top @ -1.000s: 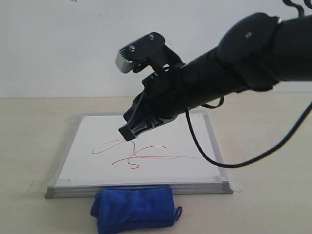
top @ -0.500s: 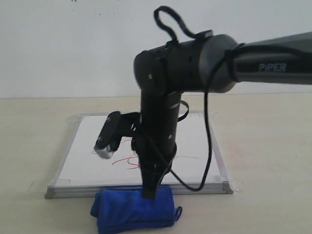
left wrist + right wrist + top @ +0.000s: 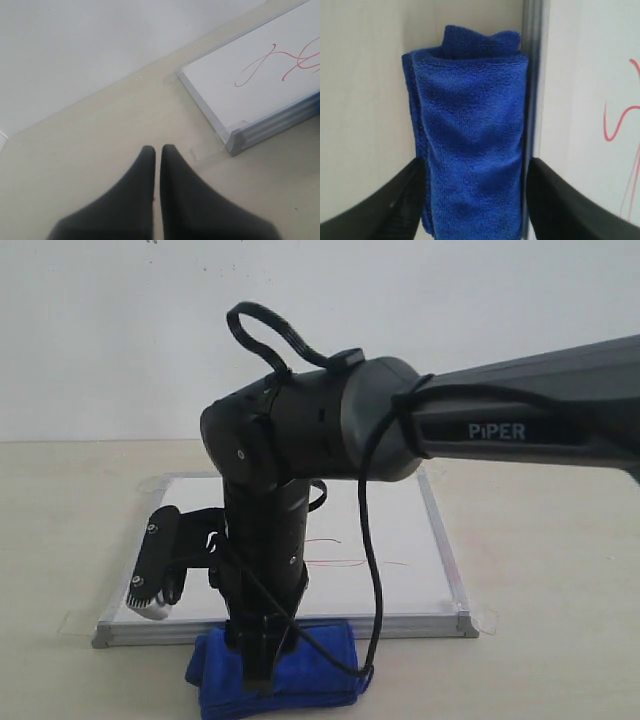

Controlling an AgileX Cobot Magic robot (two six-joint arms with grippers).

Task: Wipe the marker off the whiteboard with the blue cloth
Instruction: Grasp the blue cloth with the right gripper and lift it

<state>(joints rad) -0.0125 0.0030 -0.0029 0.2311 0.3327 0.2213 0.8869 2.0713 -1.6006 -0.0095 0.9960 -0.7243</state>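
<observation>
Blue cloth (image 3: 472, 135) lies between the right jaws, spread wide, seemingly touching neither.

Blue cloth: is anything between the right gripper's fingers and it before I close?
Nothing visible. The open right gripper straddles the blue cloth, one finger on each side. The cloth lies right against the frame of the whiteboard, and one finger hangs on the board's side of that frame, so it may catch the frame on closing.
</observation>
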